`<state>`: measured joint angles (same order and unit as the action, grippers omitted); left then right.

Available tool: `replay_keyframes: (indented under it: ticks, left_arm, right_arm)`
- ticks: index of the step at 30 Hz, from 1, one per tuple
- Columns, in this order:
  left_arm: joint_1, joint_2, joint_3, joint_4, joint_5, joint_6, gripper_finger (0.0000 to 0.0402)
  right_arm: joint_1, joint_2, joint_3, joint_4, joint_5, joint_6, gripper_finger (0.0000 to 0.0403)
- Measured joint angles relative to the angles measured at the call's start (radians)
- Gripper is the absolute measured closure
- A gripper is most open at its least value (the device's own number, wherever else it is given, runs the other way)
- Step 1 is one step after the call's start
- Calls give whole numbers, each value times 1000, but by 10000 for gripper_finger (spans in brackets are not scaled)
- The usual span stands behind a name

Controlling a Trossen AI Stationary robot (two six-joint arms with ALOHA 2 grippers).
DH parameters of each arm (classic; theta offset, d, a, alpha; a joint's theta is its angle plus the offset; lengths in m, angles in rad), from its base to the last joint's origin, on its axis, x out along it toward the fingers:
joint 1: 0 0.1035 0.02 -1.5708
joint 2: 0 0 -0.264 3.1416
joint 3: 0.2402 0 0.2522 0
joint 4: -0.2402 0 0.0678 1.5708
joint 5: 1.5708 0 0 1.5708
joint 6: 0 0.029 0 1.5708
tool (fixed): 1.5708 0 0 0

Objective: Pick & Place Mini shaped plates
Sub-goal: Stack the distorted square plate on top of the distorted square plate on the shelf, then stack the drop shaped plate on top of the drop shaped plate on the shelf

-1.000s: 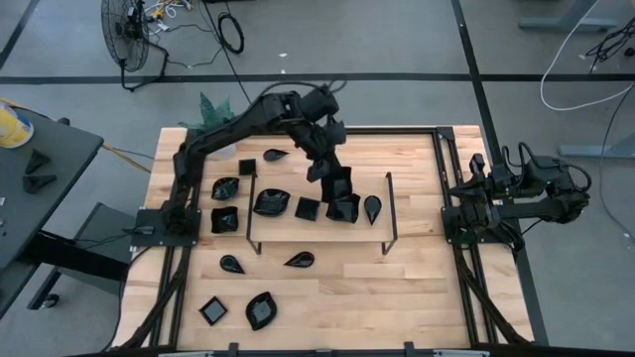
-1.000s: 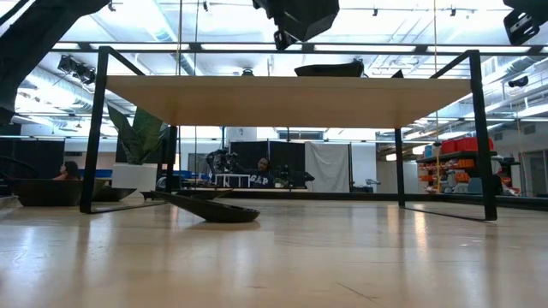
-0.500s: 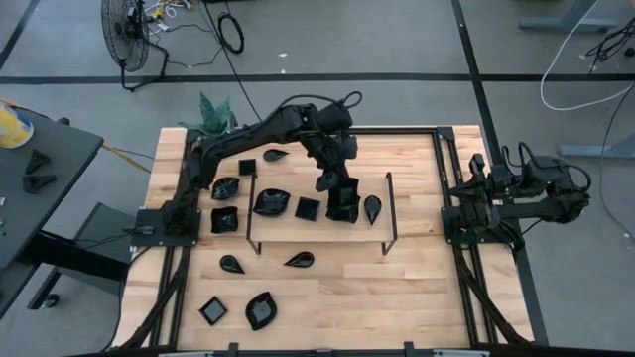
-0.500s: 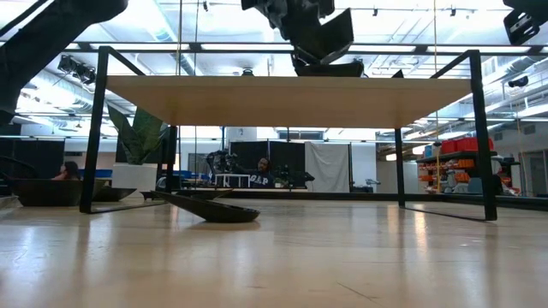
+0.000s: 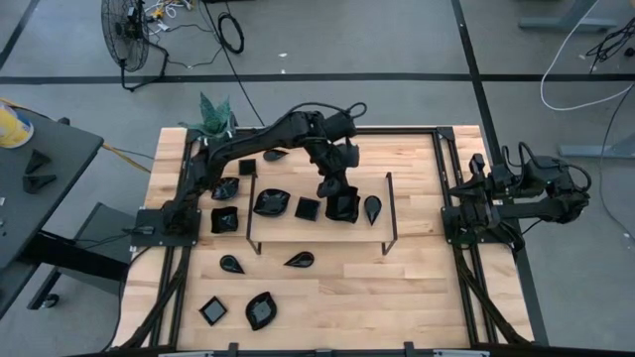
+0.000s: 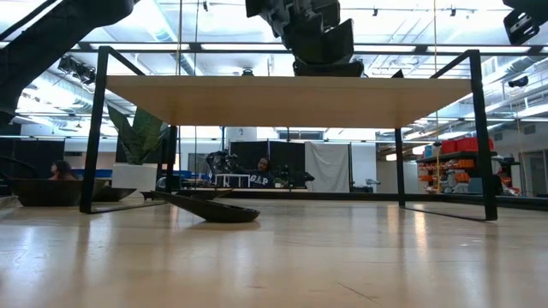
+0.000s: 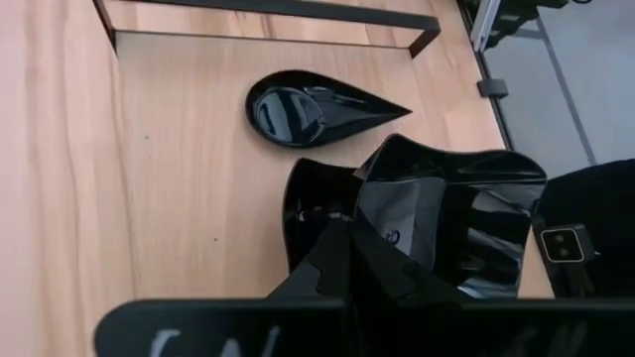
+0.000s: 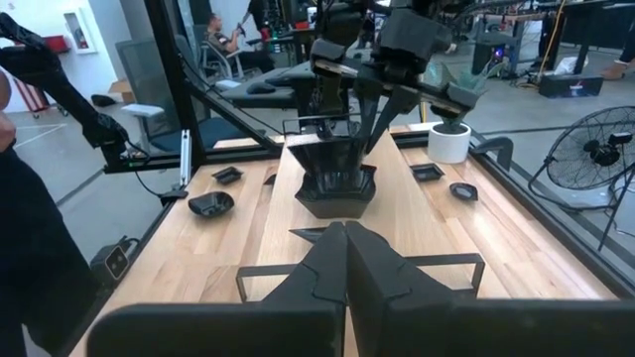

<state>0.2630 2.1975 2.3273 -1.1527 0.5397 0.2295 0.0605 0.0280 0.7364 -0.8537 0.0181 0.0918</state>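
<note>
My left gripper (image 5: 333, 188) reaches over the raised wooden shelf (image 5: 283, 230) and is shut on a black square mini plate (image 7: 451, 213). That plate sits nested in another black plate (image 7: 310, 213) on the shelf top. A teardrop plate (image 7: 308, 107) lies just beside them. The shelf also carries a wavy leaf plate (image 5: 271, 202) and a small square plate (image 5: 308, 208). Several more black plates lie on the table, among them a teardrop (image 5: 299, 260) and a leaf (image 5: 261, 309). My right gripper (image 8: 344, 248) waits shut at the table's right edge. My left gripper pinches the square plate by its rim (image 7: 382, 233), on the side nearest the wrist. The fingers (image 8: 327, 114) come from above, slanting down. The plate is upright, its bottom resting inside the lower plate (image 8: 337, 198) on the shelf.
The shelf's thin black wire frame (image 5: 391, 213) stands around the shelf top. A white pot with a green plant (image 5: 213, 114) sits at the table's far left corner. Bare wood lies on the table's near right part (image 5: 397, 297).
My left gripper moved down and slightly toward the table's right, carrying the square plate. The plate went from hanging above the shelf to sitting nested in the plate on the shelf top. The gripper stayed shut on it.
</note>
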Motion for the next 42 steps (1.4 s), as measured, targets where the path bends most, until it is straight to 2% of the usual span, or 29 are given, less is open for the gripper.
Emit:
replay_keyframes:
  ticks: [18, 26, 42]
  left_arm:
    - [-10, -1, 1, -24, -5, -16, 399]
    - [-15, -1, 1, -27, -47, -17, 397]
    - [-21, -2, 1, -22, -49, -33, 292]
  right_arm:
    - [0, 0, 0, 0, 0, 0, 398]
    - [0, 0, 0, 0, 0, 0, 398]
    - [0, 0, 0, 0, 0, 0, 398]
